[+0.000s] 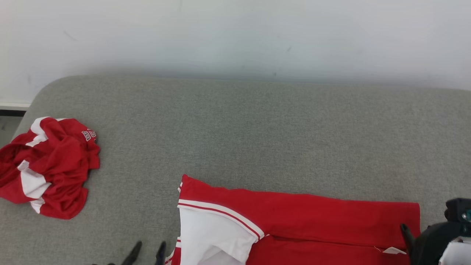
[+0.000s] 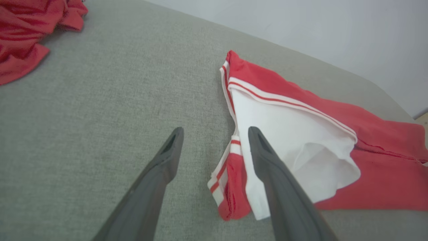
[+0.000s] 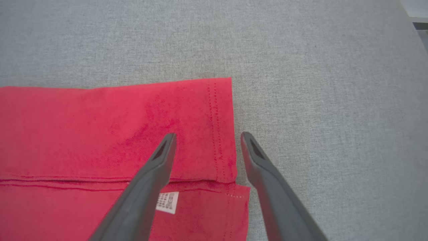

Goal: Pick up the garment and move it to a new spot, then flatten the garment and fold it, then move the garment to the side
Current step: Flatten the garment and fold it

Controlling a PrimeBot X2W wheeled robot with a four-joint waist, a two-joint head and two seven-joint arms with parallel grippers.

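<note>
In the head view, two red-and-white garments lie on the grey cushion (image 1: pixel 257 121). The folded garment (image 1: pixel 312 221) lies along the near edge and a crumpled garment (image 1: pixel 51 165) sits at the left edge.

In the left wrist view, the left gripper (image 2: pixel 215 129) hovers by the sleeve end, fingers apart and empty.

In the right wrist view, the right gripper (image 3: pixel 209 135) has its fingers spread either side of the hem, perhaps just clear of it.

Folding looks to be midway. The next move calls for the hem end alone to be gripped, by the right gripper.

Your left gripper (image 2: pixel 215 132) and right gripper (image 3: pixel 207 137) match: two long, smooth, dark grey fingers (image 2: pixel 157 180) tapering to rounded tips, each with a shallow slot. Behind the right one you see a rounded black housing (image 1: pixel 428 243), a pale cover (image 1: pixel 458 254) and a teal-dotted black block (image 1: pixel 456 209).
</note>
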